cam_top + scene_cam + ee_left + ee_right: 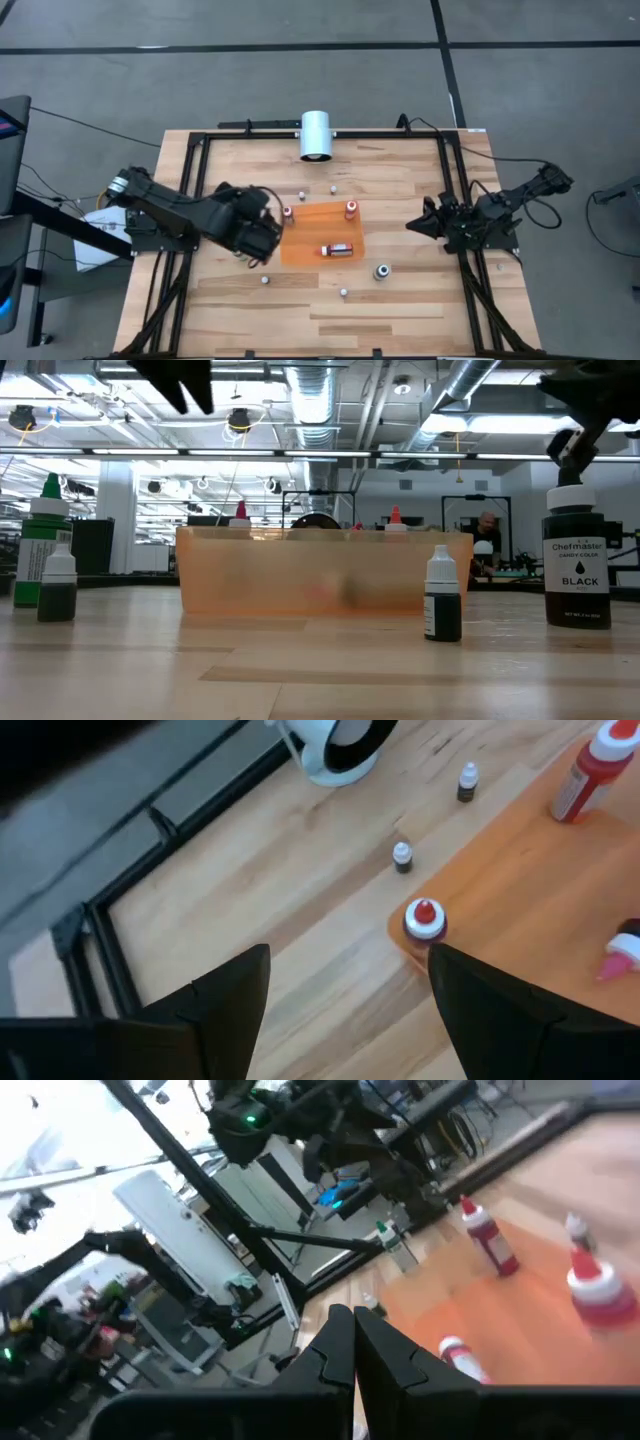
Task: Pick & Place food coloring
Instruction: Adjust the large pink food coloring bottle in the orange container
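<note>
Roughly midway by the look of it: three bottles [338,250] on the orange tray [305,245], six more scattered on the tabletop [400,300], left pincer [272,236] wide open and empty beside the tray's left edge, right pincer [412,226] closed, empty, waiting at right.

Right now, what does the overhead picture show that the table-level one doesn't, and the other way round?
Only the high view shows both arms whole: the left hand at the orange tray's left edge and the right hand waiting at the table's right side. It also shows a white cylinder at the far edge and a bottle lying flat in the tray. Only the low view shows BLACK on a big bottle's label and a person in the room behind. Both show the tray and the red-topped bottles standing in it.
</note>
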